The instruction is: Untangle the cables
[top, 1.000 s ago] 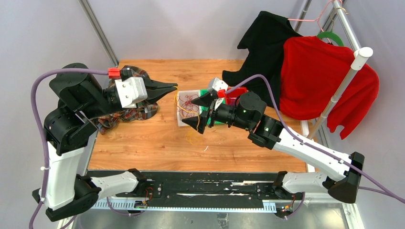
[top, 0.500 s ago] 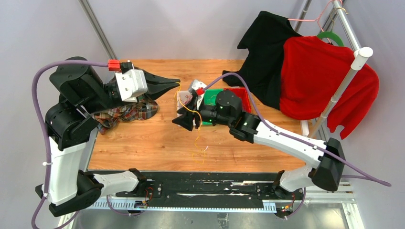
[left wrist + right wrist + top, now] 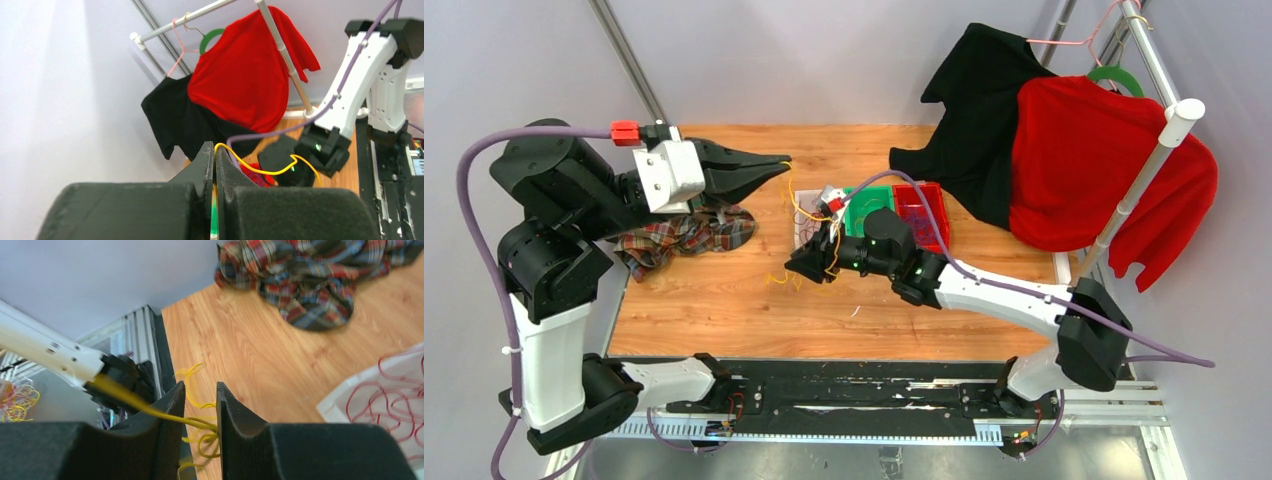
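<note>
Nearest the arm bases, the right claw hangs well above the desk. Its jaws stand a narrow gap apart, and the yellow cable crosses that gap. The gap looks wider than the strand, so it does not appear to be pinched there yet. Below the jaws the yellow cable bunches into small loops, and a few loose curls hang in the air just beside them.

Further back, the dark red cables lie in a flat tangle of loops in a white tray, apart from the yellow one as far as can be seen. Higher up and to the left, the left claw is raised off the desk. Its jaws are pressed together on the upper end of the yellow cable, which hangs in a slack curve down to the right claw. A plaid cloth lies under that arm.

The strands look very light, thin and springy, likely to slip through a loose grip and to snag on each other. A firm pinch on a single straight run, away from the curls, seems the safest hold, followed by a slow pull.
</note>
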Motion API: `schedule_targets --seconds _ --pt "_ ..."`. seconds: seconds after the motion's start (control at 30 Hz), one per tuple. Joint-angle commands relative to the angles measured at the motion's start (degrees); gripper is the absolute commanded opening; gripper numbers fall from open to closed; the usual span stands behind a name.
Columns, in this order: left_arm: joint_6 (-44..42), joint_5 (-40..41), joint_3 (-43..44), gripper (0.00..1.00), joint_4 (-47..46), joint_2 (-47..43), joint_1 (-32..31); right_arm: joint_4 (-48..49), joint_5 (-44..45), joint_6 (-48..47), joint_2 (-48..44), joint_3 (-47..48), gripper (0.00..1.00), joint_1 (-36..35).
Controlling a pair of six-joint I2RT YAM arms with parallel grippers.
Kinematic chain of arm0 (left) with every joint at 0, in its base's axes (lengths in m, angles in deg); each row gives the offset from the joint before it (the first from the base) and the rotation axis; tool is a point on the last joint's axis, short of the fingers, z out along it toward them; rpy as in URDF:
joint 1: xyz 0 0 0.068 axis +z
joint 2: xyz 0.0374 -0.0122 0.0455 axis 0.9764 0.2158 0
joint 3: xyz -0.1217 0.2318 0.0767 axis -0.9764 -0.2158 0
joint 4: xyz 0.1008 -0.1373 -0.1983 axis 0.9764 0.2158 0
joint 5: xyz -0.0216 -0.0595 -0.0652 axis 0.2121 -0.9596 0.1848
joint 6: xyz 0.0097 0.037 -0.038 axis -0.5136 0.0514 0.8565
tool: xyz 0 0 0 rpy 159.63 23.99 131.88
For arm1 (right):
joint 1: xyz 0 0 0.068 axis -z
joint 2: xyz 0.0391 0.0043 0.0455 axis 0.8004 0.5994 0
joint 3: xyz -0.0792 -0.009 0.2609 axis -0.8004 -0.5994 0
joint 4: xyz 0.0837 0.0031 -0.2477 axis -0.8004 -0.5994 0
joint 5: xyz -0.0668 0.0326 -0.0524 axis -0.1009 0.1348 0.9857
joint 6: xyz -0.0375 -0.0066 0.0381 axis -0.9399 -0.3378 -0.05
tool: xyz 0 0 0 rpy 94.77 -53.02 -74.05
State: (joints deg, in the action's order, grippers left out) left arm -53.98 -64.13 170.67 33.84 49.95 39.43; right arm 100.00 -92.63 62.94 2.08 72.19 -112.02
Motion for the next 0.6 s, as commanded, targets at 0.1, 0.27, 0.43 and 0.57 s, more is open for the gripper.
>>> schedule_targets --seconds 0.1,0.27,0.43,0.57 --pt "2.1 0.8 8.1 0.0 -3.6 2.6 -0.3 10.2 4.0 7.4 4.9 -12.9 0.29 -0.3" --pt "2.9 2.1 9.3 0.0 -5.8 3.5 -0.3 15.0 5.9 11.2 7.9 -19.8 0.28 -0.7" --pt "3.3 2.8 8.6 0.0 -6.8 4.2 -0.3 14.5 9.1 12.8 6.5 -23.3 0.29 -0.8" --pt "2.0 3.7 3.2 0.0 -6.9 3.6 -0.3 7.4 16.1 13.0 -1.6 -25.2 0.36 -0.4"
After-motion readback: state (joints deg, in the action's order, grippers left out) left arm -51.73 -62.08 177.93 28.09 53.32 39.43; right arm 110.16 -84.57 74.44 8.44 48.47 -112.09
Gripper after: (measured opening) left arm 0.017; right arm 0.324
